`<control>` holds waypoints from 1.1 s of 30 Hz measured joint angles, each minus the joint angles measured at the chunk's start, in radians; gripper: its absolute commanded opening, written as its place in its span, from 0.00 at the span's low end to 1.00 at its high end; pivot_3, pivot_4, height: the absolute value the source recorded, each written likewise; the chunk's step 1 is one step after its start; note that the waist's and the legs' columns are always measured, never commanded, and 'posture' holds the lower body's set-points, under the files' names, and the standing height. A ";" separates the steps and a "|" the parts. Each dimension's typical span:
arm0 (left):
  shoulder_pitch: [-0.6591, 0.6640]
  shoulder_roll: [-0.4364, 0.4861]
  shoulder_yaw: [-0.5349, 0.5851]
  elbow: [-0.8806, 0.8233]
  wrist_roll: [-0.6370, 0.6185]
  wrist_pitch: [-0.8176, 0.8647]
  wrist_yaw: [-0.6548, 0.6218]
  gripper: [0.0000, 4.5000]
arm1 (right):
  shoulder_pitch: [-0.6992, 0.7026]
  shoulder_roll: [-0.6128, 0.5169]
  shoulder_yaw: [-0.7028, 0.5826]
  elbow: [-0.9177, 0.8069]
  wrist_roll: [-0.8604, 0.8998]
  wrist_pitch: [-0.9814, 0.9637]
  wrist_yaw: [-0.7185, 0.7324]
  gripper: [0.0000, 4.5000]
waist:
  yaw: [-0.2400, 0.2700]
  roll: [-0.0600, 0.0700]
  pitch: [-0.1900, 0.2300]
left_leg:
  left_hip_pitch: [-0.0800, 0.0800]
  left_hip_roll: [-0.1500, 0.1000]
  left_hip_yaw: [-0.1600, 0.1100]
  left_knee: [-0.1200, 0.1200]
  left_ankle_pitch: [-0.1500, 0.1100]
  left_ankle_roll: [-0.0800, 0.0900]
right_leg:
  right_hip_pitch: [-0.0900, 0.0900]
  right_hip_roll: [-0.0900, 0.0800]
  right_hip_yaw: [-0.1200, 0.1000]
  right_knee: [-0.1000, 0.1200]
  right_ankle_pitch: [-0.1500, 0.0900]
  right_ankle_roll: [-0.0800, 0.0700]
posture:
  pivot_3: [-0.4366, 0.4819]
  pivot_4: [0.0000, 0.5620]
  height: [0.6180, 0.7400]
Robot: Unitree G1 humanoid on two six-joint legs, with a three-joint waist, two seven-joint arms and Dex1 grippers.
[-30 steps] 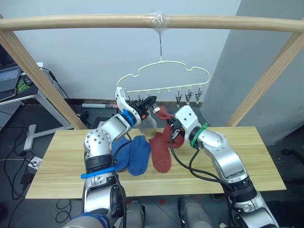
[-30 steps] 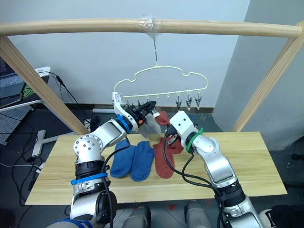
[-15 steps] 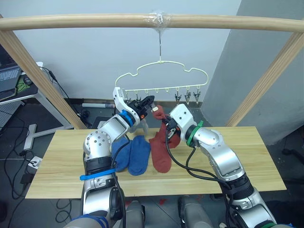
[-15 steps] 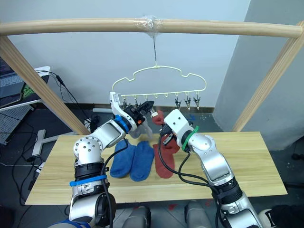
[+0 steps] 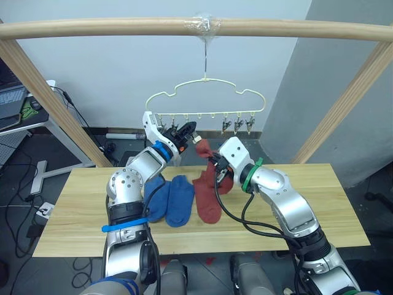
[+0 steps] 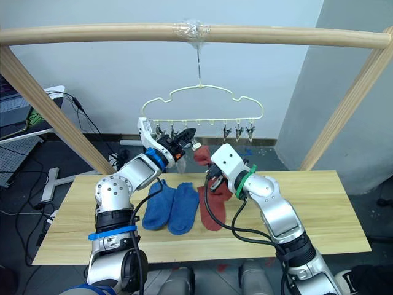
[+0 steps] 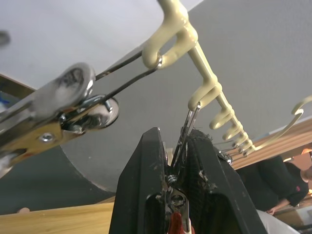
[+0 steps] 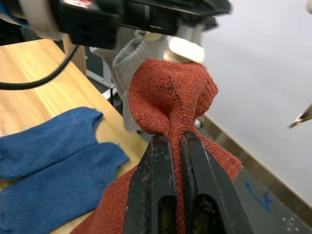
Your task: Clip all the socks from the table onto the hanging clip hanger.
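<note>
Wooden planks make up the long desk (image 5: 295,215), and its near edge is bare. A bit further in, close to the middle, two blue socks (image 5: 172,198) lie flat side by side, touching each other. Just to their right lies a rust-red sock (image 5: 207,198), also flat on the wood.

Above that one, the right tool (image 8: 176,142) is lifted off the desk. Its two black fingers are squeezed together on a second rust-red sock (image 8: 168,97), pinching a fold of it so the top bunches up above the fingertips and the rest droops down toward the desk.

Next to it, a little higher and to the left, the left tool (image 7: 176,152) reaches up to the clip hanger (image 5: 206,98). Its fingers are pressed tight on one small metal clip (image 7: 181,141) near the left end of the bottom bar. A light grey sock (image 8: 134,58) hangs just behind the raised red sock, near the left tool.

Further back, the hanger's hook hangs from a round wooden pole (image 5: 196,27), taped at the middle. Behind it all is a plain pale wall (image 5: 123,67).
</note>
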 measured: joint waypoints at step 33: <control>0.004 0.012 -0.017 -0.003 -0.026 0.028 -0.025 0.76 | -0.033 0.014 0.012 0.017 0.006 -0.011 -0.034 0.00 | 0.002 0.000 0.000 | -0.004 0.000 0.000 -0.001 0.000 0.000 | -0.004 0.000 0.000 0.000 0.000 0.000 | 0.50 0.30 1.00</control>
